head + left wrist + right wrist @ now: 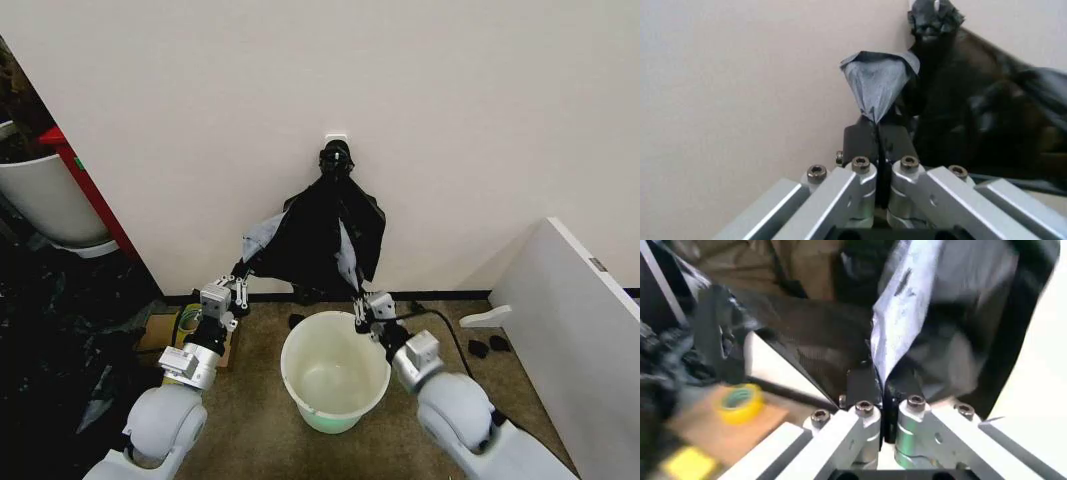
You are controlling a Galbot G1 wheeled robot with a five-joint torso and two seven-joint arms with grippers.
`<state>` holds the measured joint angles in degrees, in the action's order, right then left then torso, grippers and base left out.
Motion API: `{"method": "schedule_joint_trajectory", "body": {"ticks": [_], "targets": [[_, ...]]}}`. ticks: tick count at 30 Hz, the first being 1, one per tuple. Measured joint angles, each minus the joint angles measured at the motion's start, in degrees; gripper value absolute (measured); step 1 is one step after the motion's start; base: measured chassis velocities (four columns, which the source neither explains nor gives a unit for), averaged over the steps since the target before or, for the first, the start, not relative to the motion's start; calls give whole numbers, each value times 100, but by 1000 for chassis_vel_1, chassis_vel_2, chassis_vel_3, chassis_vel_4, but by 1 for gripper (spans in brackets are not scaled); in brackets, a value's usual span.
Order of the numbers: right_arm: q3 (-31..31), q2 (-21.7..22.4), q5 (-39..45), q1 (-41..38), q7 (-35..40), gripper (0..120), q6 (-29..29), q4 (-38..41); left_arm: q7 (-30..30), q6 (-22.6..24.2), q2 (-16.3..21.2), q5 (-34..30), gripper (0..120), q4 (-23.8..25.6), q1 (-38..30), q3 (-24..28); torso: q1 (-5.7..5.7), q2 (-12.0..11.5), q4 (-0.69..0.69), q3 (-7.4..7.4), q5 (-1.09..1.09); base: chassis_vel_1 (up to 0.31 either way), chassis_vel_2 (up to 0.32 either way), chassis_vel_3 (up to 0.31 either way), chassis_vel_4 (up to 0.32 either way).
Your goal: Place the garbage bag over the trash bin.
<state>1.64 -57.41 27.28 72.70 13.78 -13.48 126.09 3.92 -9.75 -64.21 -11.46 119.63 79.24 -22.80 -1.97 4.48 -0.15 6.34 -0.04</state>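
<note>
The garbage bag (322, 238) hung spread against the far wall, its knotted black top (336, 158) held at a white fitting on the wall and its body fanning down and outward. Both arms reached up to its lower edge. The left end effector (243, 265) was clenched on the bag's left corner, where the greyish translucent rim stood out; in the left wrist view its fingers (862, 142) were pressed together with a pale peak of plastic (877, 82) rising from between them. The right end effector (359, 298) gripped the bag's lower right edge, and in the right wrist view a strip of grey film (897, 310) ran up from between its closed fingers (863, 385).

The trash bin (335, 368) stood upright on the brown floor, near the robot and just below the hanging bag, between the two arms. Its mouth was open, and the bag did not appear to touch its rim, though the bag's bottom edge was hard to separate from the dark skirting behind it.

To the left of the bin, beside the left arm, a roll of yellow tape (738, 399) lay on a piece of cardboard (158, 330). A white panel (570, 330) leaned at the right.
</note>
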Motion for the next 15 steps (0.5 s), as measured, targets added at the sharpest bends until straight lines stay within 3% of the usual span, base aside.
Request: {"method": "schedule_joint_trajectory", "body": {"ticks": [5, 10, 12, 13, 14, 15], "targets": [[32, 204, 449, 651, 590, 0, -168, 732, 195, -28, -26, 225, 0, -114, 170, -9, 0, 0, 0, 0, -1, 0, 0, 0, 0], [73, 263, 28, 1012, 576, 0, 85, 1076, 229, -73, -27, 300, 0, -90, 273, -13, 0, 0, 1, 0, -1, 0, 0, 0, 0], [113, 238, -620, 1191, 294, 0, 619, 1147, 199, -159, -31, 255, 0, 9, 303, -29, 0, 0, 0, 0, -1, 0, 0, 0, 0], [172, 172, -1212, 1286, 37, 0, 1149, 1139, 134, -260, -36, 177, 0, 68, 318, -34, 0, 0, 0, 0, 0, 0, 0, 0, 0], [172, 172, -1212, 1286, 37, 0, 1149, 1139, 134, -260, -36, 177, 0, 68, 318, -34, 0, 0, 0, 0, 0, 0, 0, 0, 0], [225, 117, -1650, 1348, -123, 0, 1504, 1126, 65, -353, -40, 81, 0, 128, 335, -34, 0, 0, 0, 0, 0, 0, 0, 0, 0]]}}
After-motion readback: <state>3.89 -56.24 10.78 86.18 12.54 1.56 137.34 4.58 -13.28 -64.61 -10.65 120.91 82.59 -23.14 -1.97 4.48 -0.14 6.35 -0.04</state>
